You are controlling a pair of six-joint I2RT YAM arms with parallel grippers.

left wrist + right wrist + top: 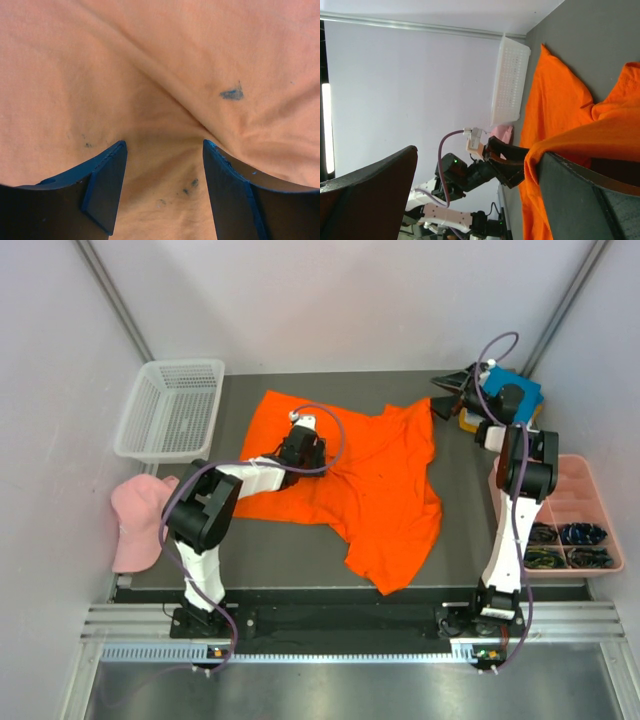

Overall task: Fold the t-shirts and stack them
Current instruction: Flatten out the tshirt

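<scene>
A bright orange t-shirt (380, 490) lies spread and rumpled across the dark table. My left gripper (302, 455) points down onto its left half. In the left wrist view its fingers (164, 145) stand open against the orange cloth (150, 65), with flat fabric between them and a ridge running to the right fingertip. My right gripper (447, 395) is wide open at the shirt's back right corner. In the right wrist view (477, 152) an edge of the orange shirt (555, 100) drapes over one finger (570, 190). A teal blue t-shirt (520, 390) and a bit of amber yellow cloth (467, 421) sit behind the right arm.
A white mesh basket (170, 410) stands at the back left. A pale pink cap (135, 520) lies at the table's left edge. A pink compartment tray (580, 515) with small dark items sits at the right edge. Grey walls close in on three sides.
</scene>
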